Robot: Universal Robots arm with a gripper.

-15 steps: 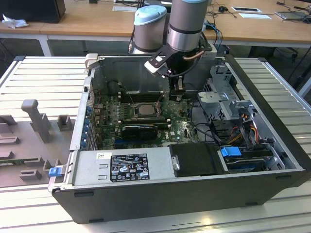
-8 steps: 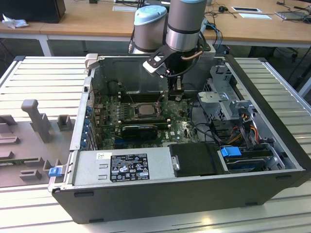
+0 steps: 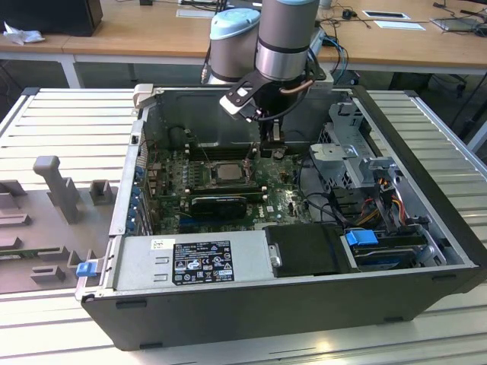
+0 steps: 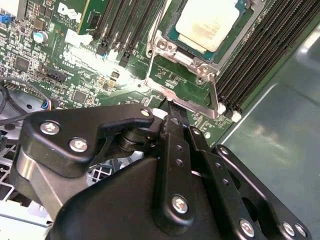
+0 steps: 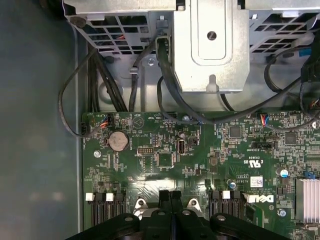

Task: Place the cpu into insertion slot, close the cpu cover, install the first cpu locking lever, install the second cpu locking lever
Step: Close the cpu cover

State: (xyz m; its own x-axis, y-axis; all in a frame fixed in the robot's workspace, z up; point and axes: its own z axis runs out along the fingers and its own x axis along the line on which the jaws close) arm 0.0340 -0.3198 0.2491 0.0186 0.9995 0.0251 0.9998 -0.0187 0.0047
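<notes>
The pincer [image 5: 170,194] has its two black fingers pressed together with nothing visible between them. In the second wrist view its tip [image 4: 169,107] hangs just beside the edge of the socket frame; whether it touches the metal there cannot be told.

The cpu [image 4: 207,22] lies flat in the insertion slot [image 4: 161,47] with its pale metal face up, and the cpu cover [image 4: 184,54] shows as a silvery frame standing open beside it. A thin metal lever rod [image 4: 213,92] runs along one side of the socket frame, next to the long black memory slots [image 4: 260,55].

All of this sits on the green motherboard [image 5: 160,160], which carries a round coin cell [image 5: 119,140]. Black cables cross from it to a grey metal drive cage [image 5: 210,45].

In the exterior view the arm reaches down into the open computer case [image 3: 304,304], with the pincer [image 3: 272,144] just toward the exterior view's right of the cpu [image 3: 226,170]. The case rests on a slatted tabletop [image 3: 68,122].
</notes>
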